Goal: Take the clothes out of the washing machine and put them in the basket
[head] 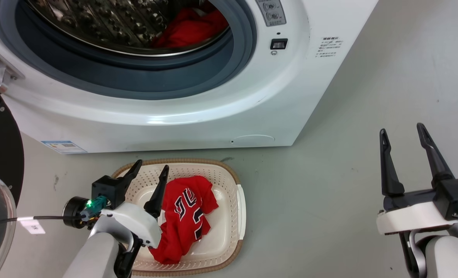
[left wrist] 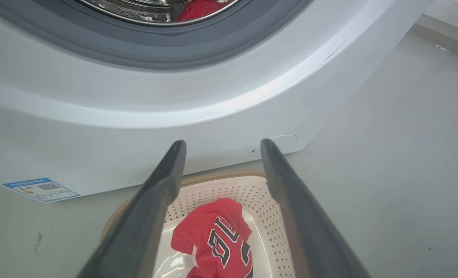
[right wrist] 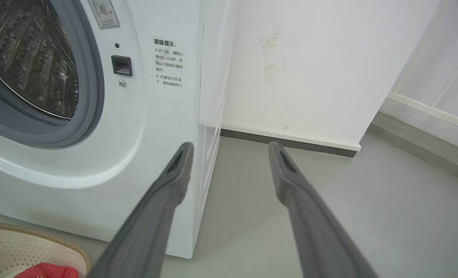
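— Where to look for the clothes?

— In two places. In the basket (head: 234,181): a crumpled red jersey (head: 186,216) with navy-and-white lettering. Inside the washing machine (head: 198,112): a second red garment (head: 192,29), bunched low at the right against the steel drum (head: 109,27).

— Any stripes on that one?

— Cannot tell. Cut off by the top edge of the head view, just a red heap with folds. Reduced to a sliver in the left wrist view.

— And the left claw (head: 151,165)?

— Spread apart and empty, hanging over the left side of the basket, overlapping the jersey's edge with one finger from the head camera. Above the cloth rather than on it, judging by the left wrist view, with the jersey down between the two fingers.

— Basket seen whole?

— No. Hidden at the near-left rim by the pale forearm (head: 94,255). Standing on the grey floor (head: 329,193) just in front of the machine, not touching it.

— Then the right claw (head: 402,128)?

— Also open and empty, pointing up the head view, well to the right over bare floor, past the machine's right corner.

— Door (head: 3,154)?

— Swung open at the far left. Just a piece of black rim and curved glass, cropped otherwise.

— Possible to read the jersey's lettering?

— Not really: folded over, a few angular strokes at most. Same for the small printed notice (head: 329,46) on the machine's front, too small to read from the head.
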